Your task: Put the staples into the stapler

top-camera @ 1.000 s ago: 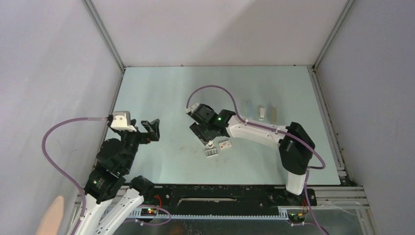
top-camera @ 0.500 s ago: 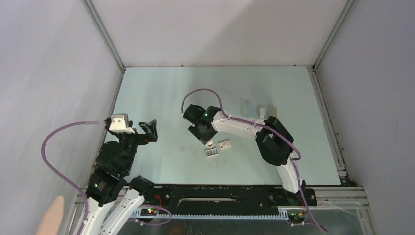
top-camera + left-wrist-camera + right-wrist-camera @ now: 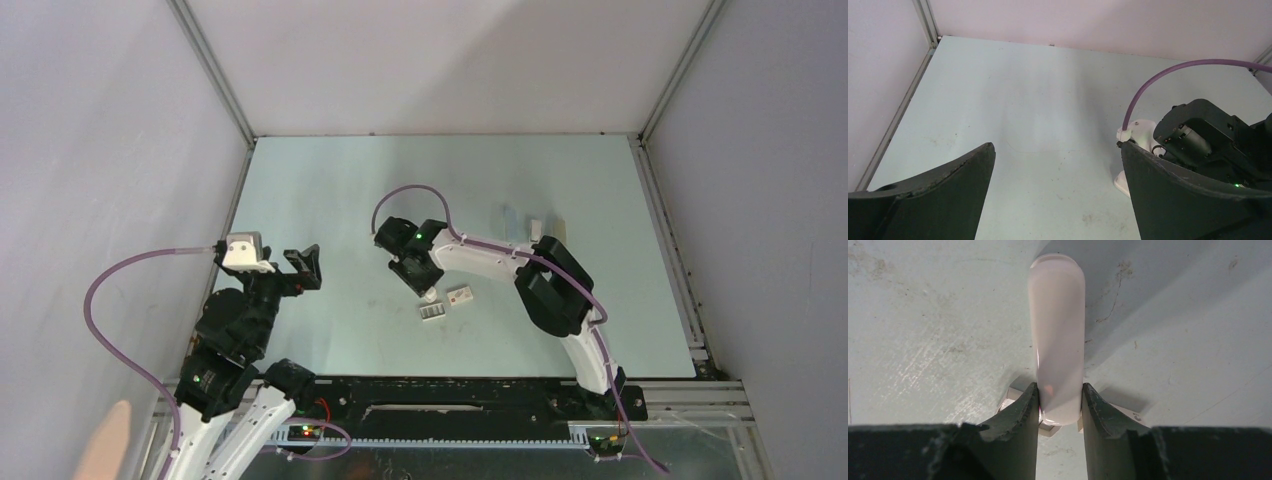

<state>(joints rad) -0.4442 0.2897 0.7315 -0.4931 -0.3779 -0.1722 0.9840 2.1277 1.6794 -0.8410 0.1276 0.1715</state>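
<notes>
You had the small white cardboard tray [image 3: 441, 318] lying flat on the table [image 3: 330, 190], just nearer the arm bases than your right gripper [image 3: 427, 290]. In it lay the staples [image 3: 431, 312], thin silvery-grey strips side by side, too small to count. Just beside the tray sat the white box sleeve [image 3: 460, 296] with its red mark. In the right wrist view your right gripper's fingers [image 3: 1023, 410] were clamped on the near end of the stapler [image 3: 1057, 330], a pale pink, round-ended body reaching away from them over the table. Your left gripper [image 3: 305, 262] hung well apart at the left, its fingers [image 3: 948, 180] spread wide and holding nothing.
</notes>
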